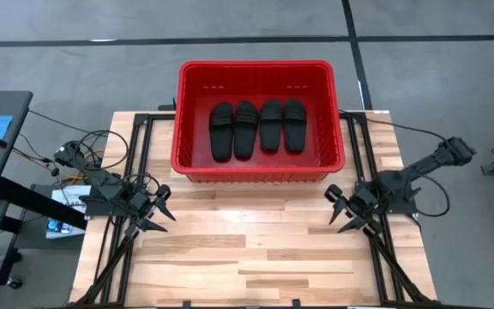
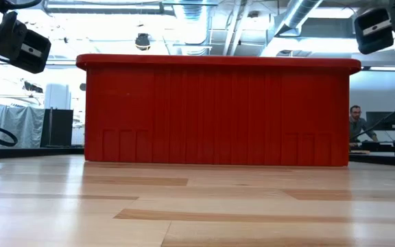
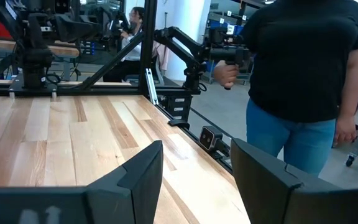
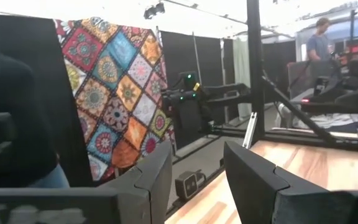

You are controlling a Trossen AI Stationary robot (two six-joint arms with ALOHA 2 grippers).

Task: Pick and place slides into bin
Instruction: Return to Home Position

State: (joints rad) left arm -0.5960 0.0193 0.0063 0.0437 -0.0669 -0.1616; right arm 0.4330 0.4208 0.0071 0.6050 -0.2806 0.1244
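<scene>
Seen from above, four matte black slide sandals (image 1: 257,127) lie side by side in the large red plastic basket (image 1: 256,66); the left gripper (image 1: 159,209) and right gripper (image 1: 340,209) hover before it. From table height only its ribbed wall shows. In the wrist views both pincers are partly open, empty.

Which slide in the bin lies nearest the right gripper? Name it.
The slide at the row's right end, next to the right wall of the bin; the other three lie farther from the right gripper.

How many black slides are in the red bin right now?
4, all in a row inside the red bin: first slide, second slide, third slide, fourth slide, from the left arm's side.
</scene>
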